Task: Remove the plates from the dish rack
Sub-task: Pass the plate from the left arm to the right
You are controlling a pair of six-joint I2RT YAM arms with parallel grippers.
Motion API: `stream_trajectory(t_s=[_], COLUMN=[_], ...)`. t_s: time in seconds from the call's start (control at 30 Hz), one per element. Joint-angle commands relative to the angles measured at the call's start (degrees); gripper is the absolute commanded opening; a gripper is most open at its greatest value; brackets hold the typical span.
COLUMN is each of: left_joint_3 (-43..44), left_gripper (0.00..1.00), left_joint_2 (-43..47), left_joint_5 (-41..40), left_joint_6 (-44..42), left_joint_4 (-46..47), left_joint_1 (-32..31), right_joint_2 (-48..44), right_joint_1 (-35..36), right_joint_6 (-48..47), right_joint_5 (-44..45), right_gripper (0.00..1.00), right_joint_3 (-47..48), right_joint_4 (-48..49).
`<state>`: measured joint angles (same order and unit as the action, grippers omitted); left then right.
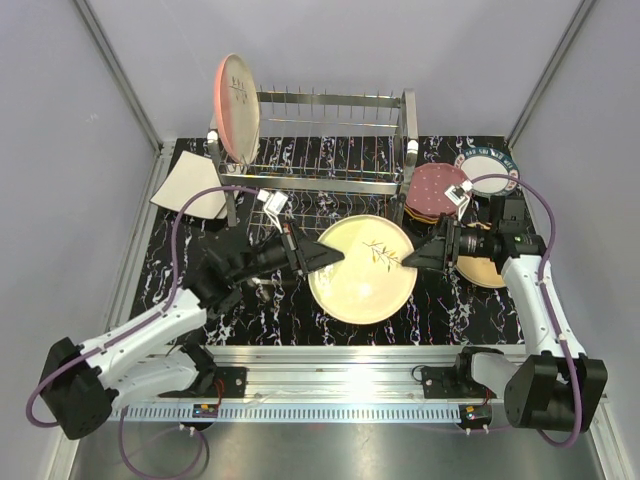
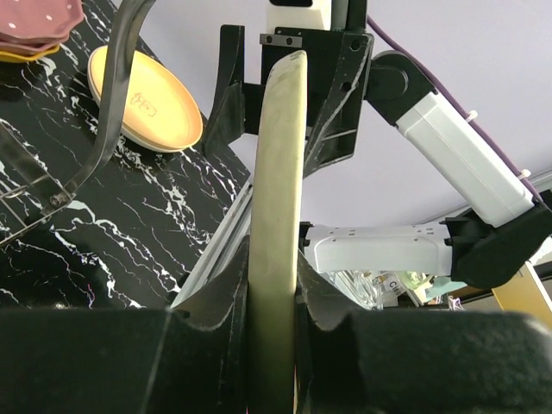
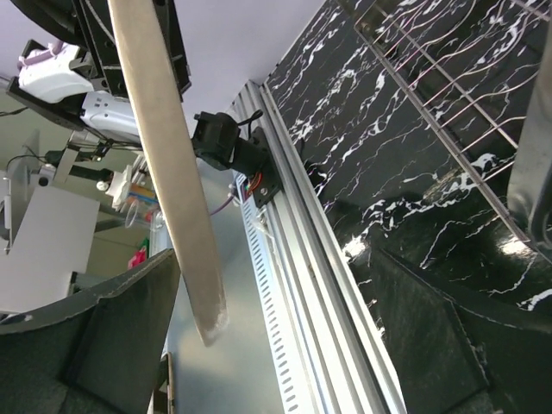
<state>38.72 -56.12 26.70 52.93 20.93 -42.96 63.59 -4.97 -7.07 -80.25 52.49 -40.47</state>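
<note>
A cream plate [image 1: 362, 268] with a twig motif hangs level over the mat in front of the dish rack [image 1: 330, 150]. My left gripper [image 1: 318, 255] is shut on its left rim; the left wrist view shows the rim [image 2: 278, 216] clamped edge-on between the jaws [image 2: 274, 285]. My right gripper [image 1: 425, 255] is open around the plate's right rim [image 3: 168, 172], which sits between its fingers [image 3: 276, 336] near the left one without contact. A pink plate [image 1: 238, 108] stands upright at the rack's left end.
A squarish white plate [image 1: 188, 185] lies left of the rack. To the right are a maroon dotted plate on a stack [image 1: 437, 190], a teal-rimmed plate [image 1: 488, 170] and an orange plate [image 1: 482, 270], which also shows in the left wrist view [image 2: 145, 99]. The aluminium rail [image 1: 330, 360] runs along the near edge.
</note>
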Motion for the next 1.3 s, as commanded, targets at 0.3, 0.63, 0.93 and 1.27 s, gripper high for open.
stream_trajectory(t_s=[0.3,0.63,0.93,1.27], left_joint_3=[1.45,0.75,-0.84,1.88], left_gripper=[0.00,0.02,0.82,0.98], left_joint_2=[-5.67,-9.36,-3.41,15.58], left_joint_5=[-2.44,-5.34,-10.34,-21.15], left_joint_6=[3.24,2.01,-5.98,-30.66], left_joint_4=[19.41,20.91,11.36,-13.53], left_joint_1=[-1.51,-1.95,-1.86,-1.86], right_joint_2=[-1.28,-4.00,-5.93,-6.55], right_joint_1=[4.09,4.62,2.78,2.07], right_joint_6=[14.53,25.52,27.73,17.38], right_joint_5=[-4.30,-7.03,-7.20,-3.60], right_gripper=[0.64,0.00,0.00,0.00], right_joint_3=[-3.09,-7.49,-8.19,-10.03], right_joint_4=[15.67,27.45,28.16,18.60])
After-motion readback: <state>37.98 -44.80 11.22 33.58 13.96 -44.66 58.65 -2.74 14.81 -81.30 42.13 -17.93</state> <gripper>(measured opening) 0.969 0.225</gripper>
